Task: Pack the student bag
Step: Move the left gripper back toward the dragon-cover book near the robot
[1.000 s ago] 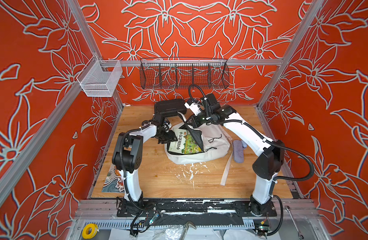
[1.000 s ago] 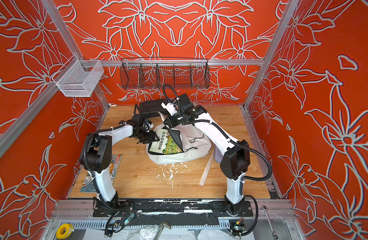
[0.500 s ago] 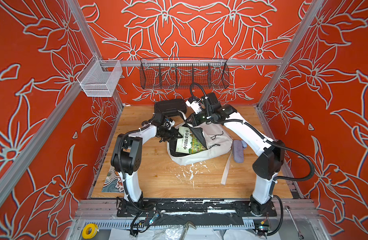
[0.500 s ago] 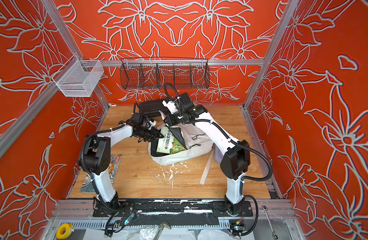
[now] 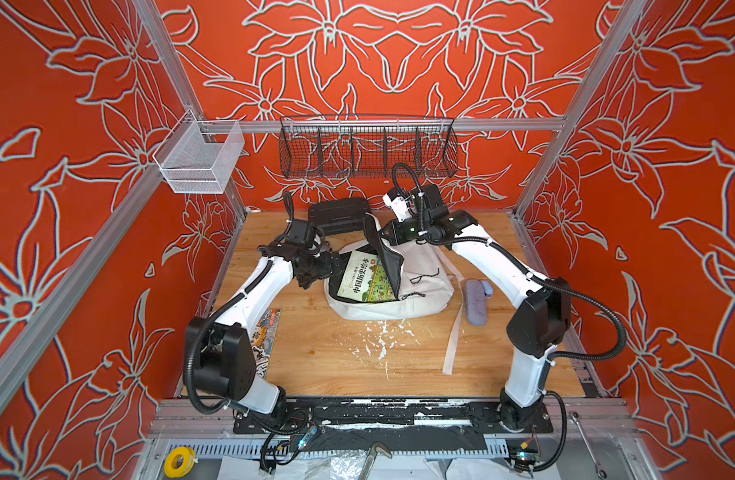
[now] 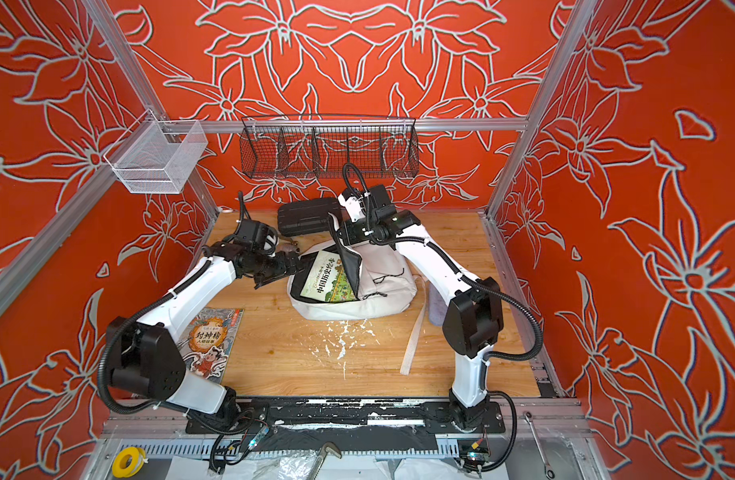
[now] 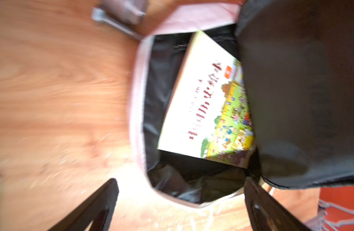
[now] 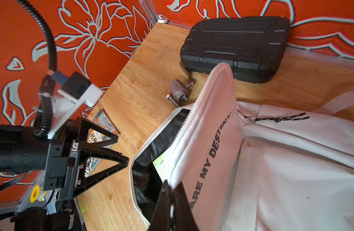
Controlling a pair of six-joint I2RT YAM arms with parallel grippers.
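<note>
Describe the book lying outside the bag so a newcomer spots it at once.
On the wooden table, look at the near left corner by the left arm's black shoulder. The loose book lies flat there, partly hidden by the arm. Unlike the green-and-cream book inside the white student bag, its cover is blue-grey with a cartoon figure.

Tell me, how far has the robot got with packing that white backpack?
One picture book already sits inside the student bag. Right now the right gripper pinches the bag's flap up to hold the mouth open, while the left gripper hovers open and empty beside it. Probably left: a second book and a grey pouch lie on the table, and the bag is unzipped.
</note>
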